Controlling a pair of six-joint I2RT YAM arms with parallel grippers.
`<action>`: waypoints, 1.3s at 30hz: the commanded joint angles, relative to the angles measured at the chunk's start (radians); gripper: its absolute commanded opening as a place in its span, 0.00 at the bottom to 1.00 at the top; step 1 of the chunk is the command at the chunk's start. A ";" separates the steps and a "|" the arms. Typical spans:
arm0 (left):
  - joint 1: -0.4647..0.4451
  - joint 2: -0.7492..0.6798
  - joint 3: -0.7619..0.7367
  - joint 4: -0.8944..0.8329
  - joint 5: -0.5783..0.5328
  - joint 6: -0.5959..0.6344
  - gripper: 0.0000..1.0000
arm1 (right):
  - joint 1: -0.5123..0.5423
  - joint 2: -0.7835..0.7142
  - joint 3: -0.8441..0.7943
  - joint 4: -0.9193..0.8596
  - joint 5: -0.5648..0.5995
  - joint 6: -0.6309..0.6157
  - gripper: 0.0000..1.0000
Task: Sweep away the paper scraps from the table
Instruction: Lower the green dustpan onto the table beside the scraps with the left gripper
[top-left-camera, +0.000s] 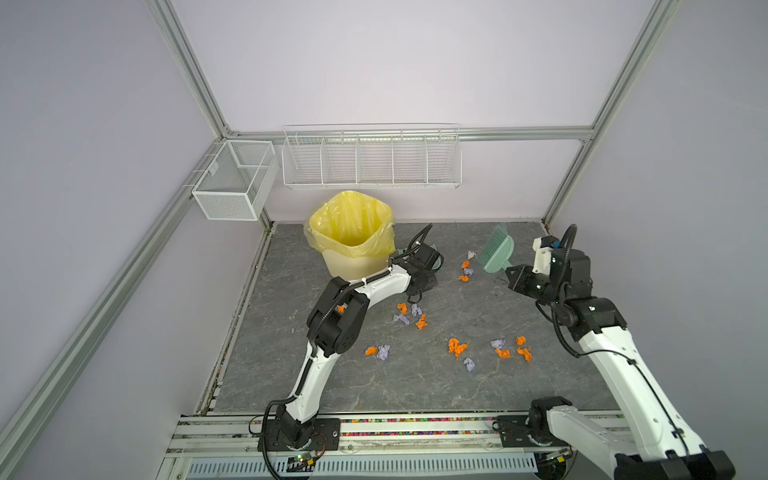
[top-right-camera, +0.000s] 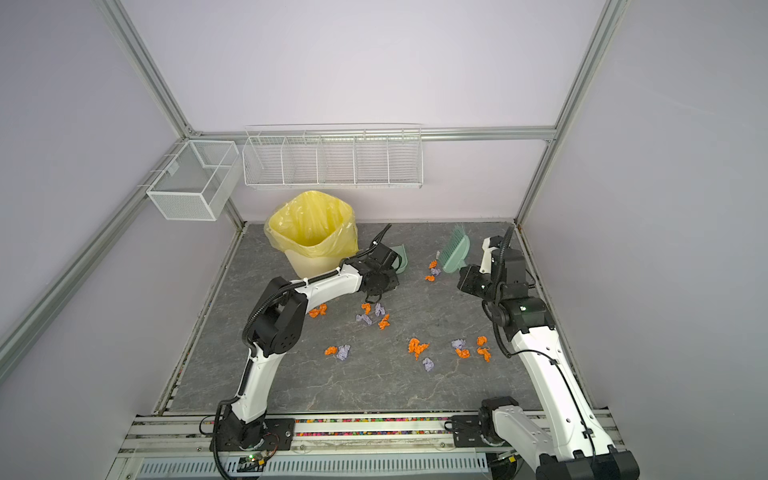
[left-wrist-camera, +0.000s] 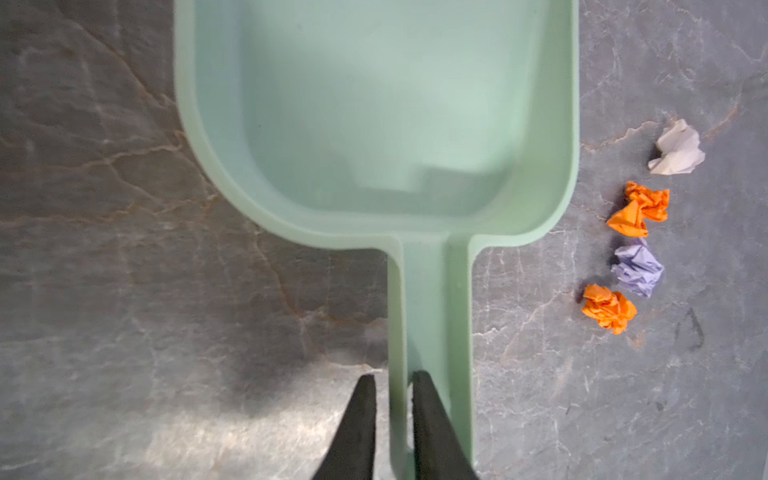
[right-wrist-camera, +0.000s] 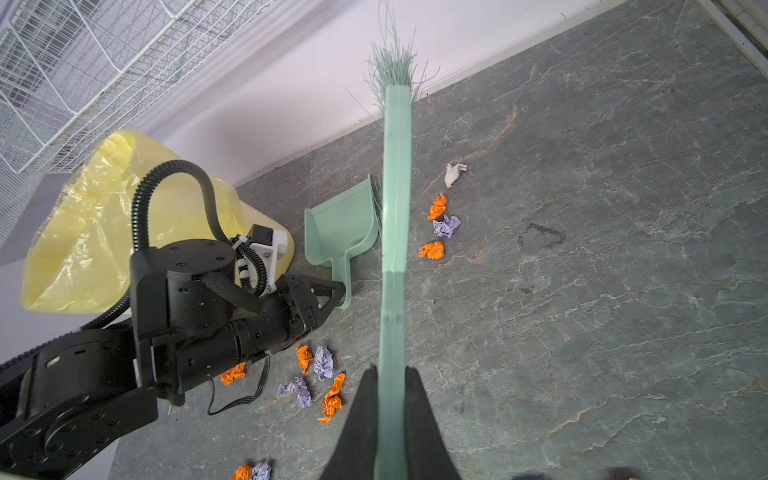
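Jaws: right gripper (right-wrist-camera: 389, 370) clenched on mint-green bristle brush (right-wrist-camera: 397, 187); left gripper (left-wrist-camera: 393, 376) astride mint-green plastic dustpan handle (left-wrist-camera: 436, 311), clamp unclear. Pickup; next, firm clamp.

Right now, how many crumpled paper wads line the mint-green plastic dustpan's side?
4, in one row: white wad at the back, far orange wad, lavender wad, near orange wad.

Pale lavender walls (top-left-camera: 374, 62) — white wire baskets (top-left-camera: 371, 160), aluminium framing (top-left-camera: 187, 62).

Dark veined table (top-left-camera: 415, 386) bears scattered paper scraps (top-left-camera: 457, 347); a dustpan (left-wrist-camera: 374, 104); a yellow-lined bin (top-left-camera: 353, 262).
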 joint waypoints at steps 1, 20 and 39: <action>-0.006 0.022 0.021 -0.009 -0.011 -0.002 0.15 | -0.006 -0.018 0.017 0.010 0.003 -0.009 0.07; -0.011 -0.038 -0.007 0.008 -0.022 0.067 0.00 | -0.006 -0.023 0.022 -0.008 0.015 -0.003 0.07; -0.055 -0.219 -0.084 -0.036 -0.035 0.301 0.00 | -0.006 0.025 0.068 -0.079 0.013 -0.022 0.07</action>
